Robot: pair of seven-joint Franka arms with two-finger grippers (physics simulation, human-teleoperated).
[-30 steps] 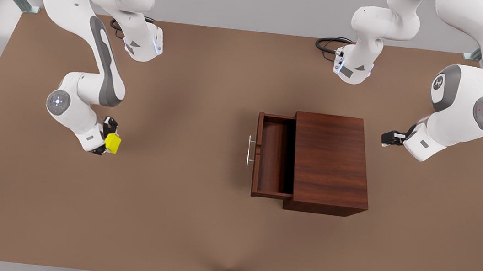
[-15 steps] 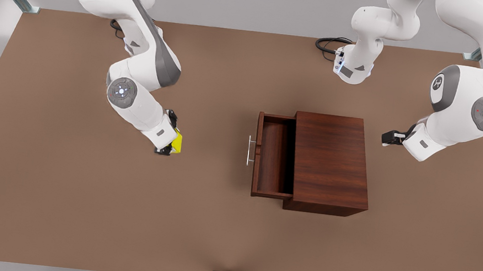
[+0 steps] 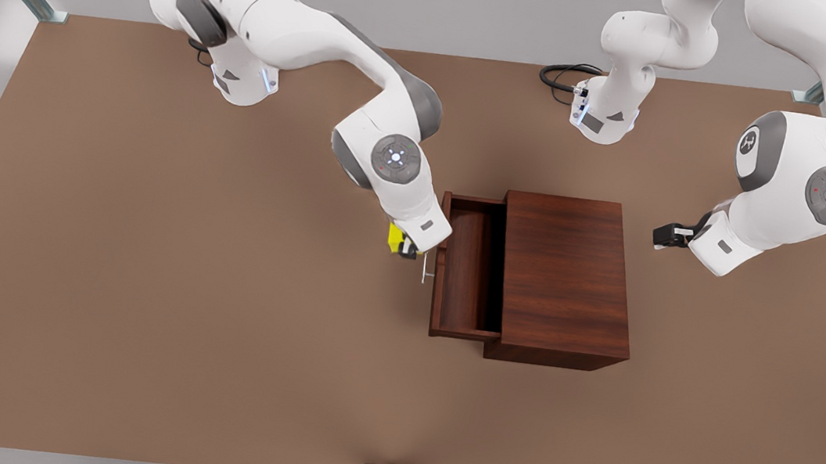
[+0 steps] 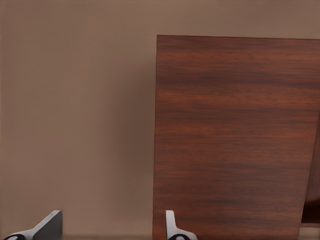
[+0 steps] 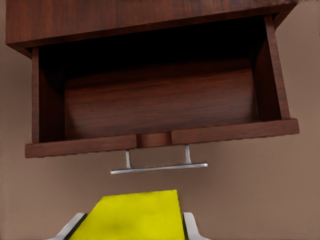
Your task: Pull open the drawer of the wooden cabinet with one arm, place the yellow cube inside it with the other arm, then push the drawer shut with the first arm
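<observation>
The table (image 3: 136, 308) carries the wooden cabinet (image 3: 565, 274) right of its middle, nearer its far edge. The drawer (image 3: 465, 270) stands pulled out toward the front view's left, its tray bare. Just outside the handle (image 3: 426, 265) hangs the right gripper (image 3: 405, 248), clamped on the yellow cube (image 3: 396, 236). The left gripper (image 3: 666, 236) waits behind the cabinet, fingers (image 4: 172, 229) apparently spread, holding nothing.

one wooden cabinet (image 3: 565, 278), one open drawer (image 3: 465, 268), one silver handle (image 5: 159, 167), one yellow cube (image 5: 134, 216), two arms, one table (image 3: 136, 308)
</observation>
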